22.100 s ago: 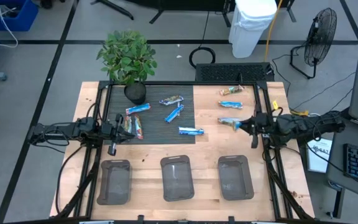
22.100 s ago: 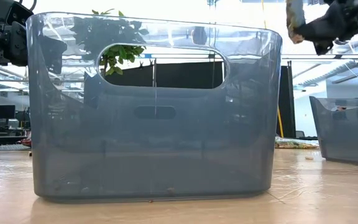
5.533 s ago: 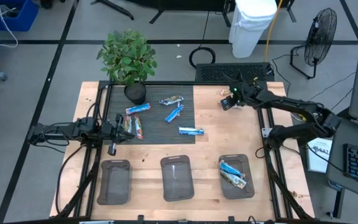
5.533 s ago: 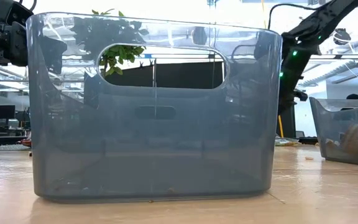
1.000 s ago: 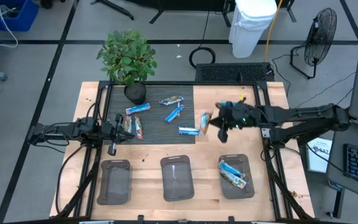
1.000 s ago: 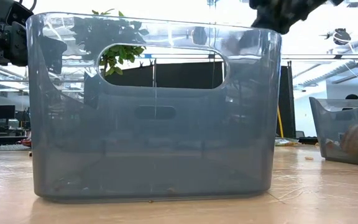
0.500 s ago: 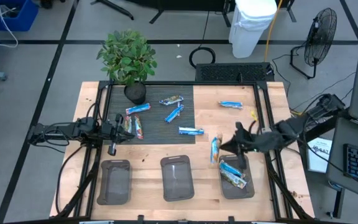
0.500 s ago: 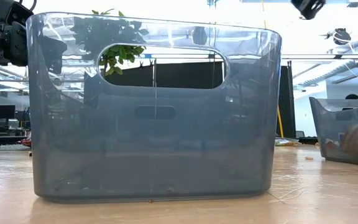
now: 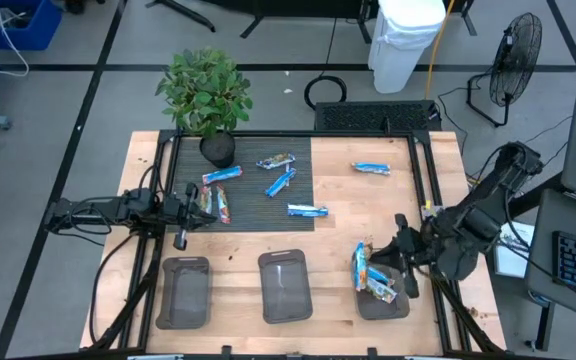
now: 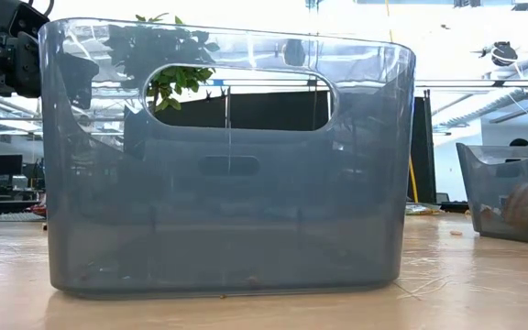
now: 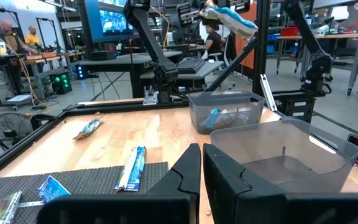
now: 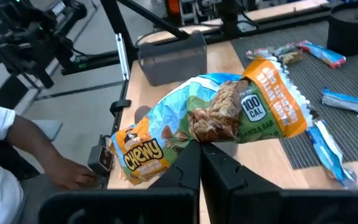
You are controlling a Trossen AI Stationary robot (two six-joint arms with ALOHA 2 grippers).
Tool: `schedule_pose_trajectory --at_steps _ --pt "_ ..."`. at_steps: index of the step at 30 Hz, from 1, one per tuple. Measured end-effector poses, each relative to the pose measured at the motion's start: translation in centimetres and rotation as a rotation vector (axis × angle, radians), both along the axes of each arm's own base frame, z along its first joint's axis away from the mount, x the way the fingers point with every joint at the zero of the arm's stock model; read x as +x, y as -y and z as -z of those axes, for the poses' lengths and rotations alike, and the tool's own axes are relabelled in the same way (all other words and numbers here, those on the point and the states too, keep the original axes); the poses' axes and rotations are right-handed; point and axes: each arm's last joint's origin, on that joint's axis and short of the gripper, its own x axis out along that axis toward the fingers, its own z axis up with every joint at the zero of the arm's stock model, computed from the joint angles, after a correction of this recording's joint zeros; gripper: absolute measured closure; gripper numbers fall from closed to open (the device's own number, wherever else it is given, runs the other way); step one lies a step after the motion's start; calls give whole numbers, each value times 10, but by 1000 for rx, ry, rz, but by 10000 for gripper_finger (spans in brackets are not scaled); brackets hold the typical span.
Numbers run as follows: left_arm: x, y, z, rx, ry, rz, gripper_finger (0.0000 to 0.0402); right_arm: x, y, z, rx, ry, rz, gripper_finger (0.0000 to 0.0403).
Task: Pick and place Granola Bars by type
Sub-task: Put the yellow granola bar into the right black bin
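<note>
Pinching a granola bar [image 12: 213, 121] between closed right gripper [image 9: 373, 270] fingers, blue, green and orange wrapper marked "Chewy", poised over the right bin [image 9: 396, 304], above two bars [image 9: 380, 290] lying inside. Resting at the mat's [image 9: 268, 205] left edge, left gripper [image 9: 184, 208] with fingers [image 11: 229, 180] pressed together, gripping nothing. Lying on the mat: six more bars [image 9: 286, 182]. Lying on bare wood at the table's [image 9: 338, 215] far right: one blue bar [image 9: 371, 168]. Standing alongside: middle bin [image 9: 285, 287] and left bin [image 9: 184, 292].
</note>
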Motion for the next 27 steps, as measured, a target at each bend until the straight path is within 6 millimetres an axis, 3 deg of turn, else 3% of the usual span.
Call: schedule_pose_trajectory --at_steps 5,9,18,22,27 --pt "0 0 0 0 0 0 376 12 -14 -19 -24 -139 12 403" --pt "0 0 0 0 0 0 376 20 -24 -19 -2 -339 59 403" --pt "0 0 0 0 0 0 376 24 -38 36 69 -809 344 403" --pt "0 0 0 0 0 0 376 28 -47 63 89 -941 405 403" --pt "0 0 0 0 0 0 376 35 -57 80 110 -1028 425 403"
